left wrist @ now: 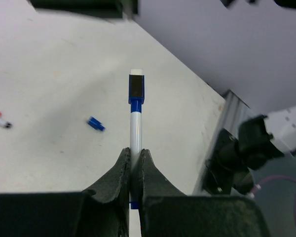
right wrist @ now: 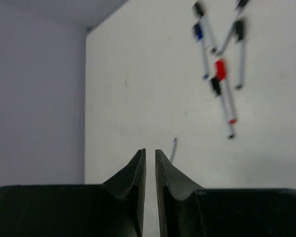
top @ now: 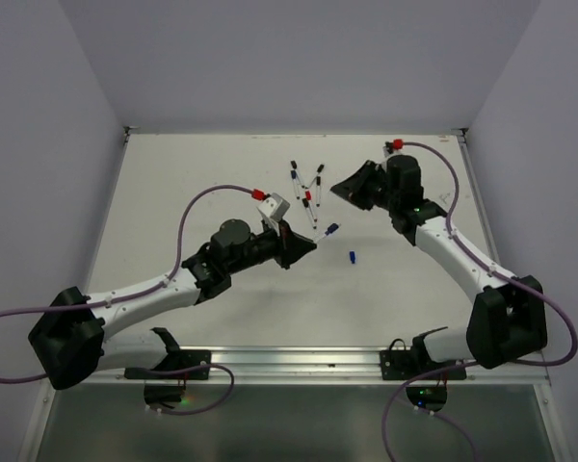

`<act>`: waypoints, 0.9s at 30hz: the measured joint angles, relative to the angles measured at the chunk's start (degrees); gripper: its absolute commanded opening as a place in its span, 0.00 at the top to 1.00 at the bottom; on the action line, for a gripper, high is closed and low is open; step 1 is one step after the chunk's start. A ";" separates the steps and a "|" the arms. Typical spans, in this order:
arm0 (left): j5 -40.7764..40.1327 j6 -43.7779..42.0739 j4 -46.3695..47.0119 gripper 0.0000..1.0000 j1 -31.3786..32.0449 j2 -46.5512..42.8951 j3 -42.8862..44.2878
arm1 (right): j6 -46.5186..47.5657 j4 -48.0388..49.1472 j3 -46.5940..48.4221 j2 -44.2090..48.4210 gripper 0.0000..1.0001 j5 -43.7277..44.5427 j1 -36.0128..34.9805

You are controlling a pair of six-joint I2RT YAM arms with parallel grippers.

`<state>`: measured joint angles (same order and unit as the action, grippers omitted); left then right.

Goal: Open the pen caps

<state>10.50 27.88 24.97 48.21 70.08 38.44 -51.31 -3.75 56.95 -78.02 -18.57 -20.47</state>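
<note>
My left gripper is shut on a thin white pen barrel held above the table. The pen sticks out ahead of the fingers and ends in a blue block with a white top; from above that end points right. A loose blue pen cap lies on the table below and right of it, also showing in the left wrist view. My right gripper hangs near the back right, its jaws a narrow gap apart with nothing between them.
Several capped pens with blue, black and red caps lie in a cluster at the back centre, also in the right wrist view. A thin white barrel shows just beyond the right fingers. Walls enclose the table on three sides.
</note>
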 measured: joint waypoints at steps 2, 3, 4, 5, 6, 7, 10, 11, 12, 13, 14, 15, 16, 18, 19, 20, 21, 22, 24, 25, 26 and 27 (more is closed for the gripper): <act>4.11 -0.26 -1.99 1.00 1.84 -0.74 -0.50 | 1.53 3.82 0.02 -1.46 1.00 5.75 5.51; 5.90 -0.57 -2.69 1.00 2.75 -0.79 -0.50 | 2.12 5.01 0.02 -2.19 1.00 7.72 7.93; 7.45 -0.96 -3.37 1.00 3.45 -0.79 -0.48 | 2.93 5.75 0.02 -2.69 1.00 9.44 9.66; 8.41 -1.42 -4.17 1.00 3.76 -0.76 -0.42 | 3.85 5.99 0.02 -2.86 1.00 10.64 10.16; 9.03 -1.66 -4.70 1.00 3.82 -0.70 -0.37 | 4.63 5.97 0.02 -2.89 1.00 11.17 9.94; 9.35 -2.03 -5.38 1.00 3.80 -0.61 -0.26 | 5.73 5.99 0.09 -2.86 1.00 11.32 9.11; 9.27 -2.45 -7.21 1.00 3.80 -0.55 0.48 | 8.74 4.02 1.29 -2.84 0.47 9.70 6.25; 8.98 -2.45 -7.39 1.00 3.80 -0.55 0.74 | 9.40 3.37 1.66 -2.73 0.25 8.96 5.64; 8.76 -2.43 -7.48 1.00 3.78 -0.55 1.03 | 10.43 3.04 1.62 -2.29 0.11 8.35 5.33; 8.68 -2.34 -7.56 1.00 3.72 -0.48 1.33 | 11.08 2.43 1.42 -1.46 0.01 8.15 5.31; 8.76 -1.95 -7.78 1.00 3.52 -0.26 1.79 | 11.67 2.62 0.48 -0.17 0.01 7.87 5.38; 8.92 -1.31 -8.00 1.00 3.30 0.15 2.40 | 12.13 2.51 -0.83 1.66 0.01 7.54 5.51; 9.33 -0.33 -8.15 1.00 2.91 0.70 3.08 | 12.39 2.43 -2.12 3.69 0.01 6.91 5.60; 10.99 2.32 -7.69 1.00 1.46 1.57 3.98 | 12.72 2.40 -4.39 7.74 0.01 5.53 5.77; 12.07 3.82 -7.04 1.00 0.50 1.84 4.13 | 12.83 2.54 -5.03 9.42 0.01 4.52 5.81; 12.85 4.98 -6.40 1.00 -0.22 2.01 4.24 | 12.90 2.99 -5.51 10.82 0.01 3.34 5.86; 14.10 6.67 -5.62 1.00 -1.01 2.25 4.48 | 12.96 3.58 -5.86 11.80 0.02 2.29 5.86; 15.45 8.59 -4.63 1.00 -1.84 2.58 4.76 | 12.98 4.31 -6.19 12.85 0.02 1.25 5.86; 18.43 12.44 -1.57 1.00 -3.63 3.58 5.46 | 12.76 6.91 -7.54 14.47 0.03 -1.38 5.86; 19.93 15.02 0.79 1.00 -4.46 4.20 5.57 | 12.59 8.31 -8.35 15.08 0.03 -2.91 5.88; 21.84 18.14 3.85 1.00 -5.49 4.98 5.46 | 12.22 10.10 -9.27 15.37 0.04 -4.92 5.92; 23.45 21.64 7.28 1.00 -6.54 5.79 5.16 | 11.52 12.09 -10.12 15.43 0.08 -6.64 5.97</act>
<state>33.95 49.52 32.25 41.67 75.88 43.59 -39.79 8.34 46.83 -62.59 -25.21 -14.50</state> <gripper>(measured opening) 0.057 0.965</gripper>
